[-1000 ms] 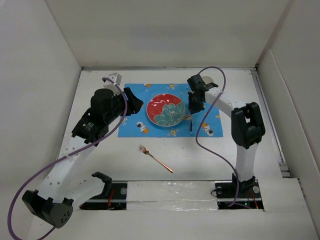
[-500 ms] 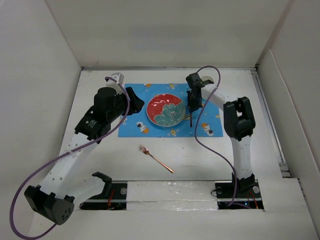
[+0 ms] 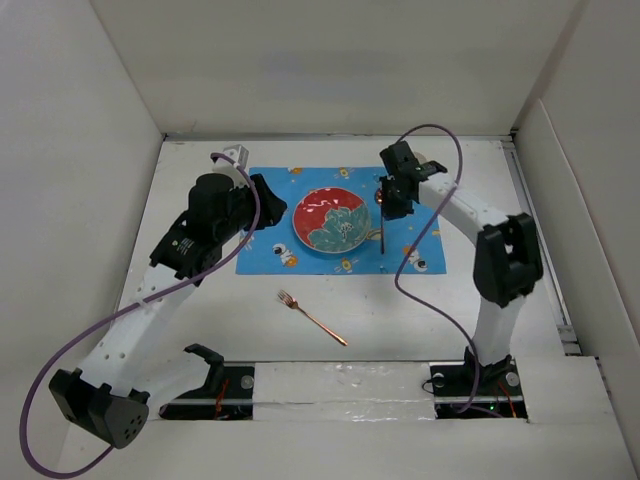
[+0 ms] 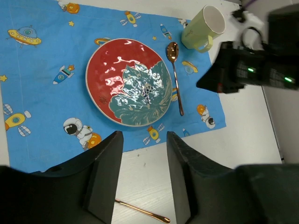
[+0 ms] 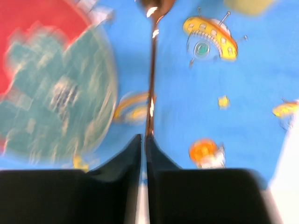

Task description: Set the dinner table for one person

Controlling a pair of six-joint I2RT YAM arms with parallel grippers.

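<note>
The white dinner table [image 3: 240, 315] carries a blue cartoon mat [image 3: 312, 180]. A red and teal plate [image 3: 335, 222] sits at the mat's middle. A copper spoon [image 3: 382, 228] lies flat just right of the plate, and its whole length shows in the left wrist view [image 4: 175, 77]. My right gripper [image 3: 391, 204] hovers over the spoon with its jaws shut and empty; the right wrist view [image 5: 144, 142] is blurred. My left gripper [image 3: 272, 208] is open and empty over the mat's left part. A copper fork [image 3: 311, 316] lies on the bare table in front of the mat.
A pale green mug [image 4: 203, 27] stands at the mat's far right corner, mostly hidden behind my right arm in the top view. White walls enclose the table on three sides. The fork's handle end [image 4: 142, 213] shows between my left fingers.
My right arm has swung its elbow out to the right and its gripper has risen slightly. The spoon stays flat on the mat. My left arm has barely moved.
</note>
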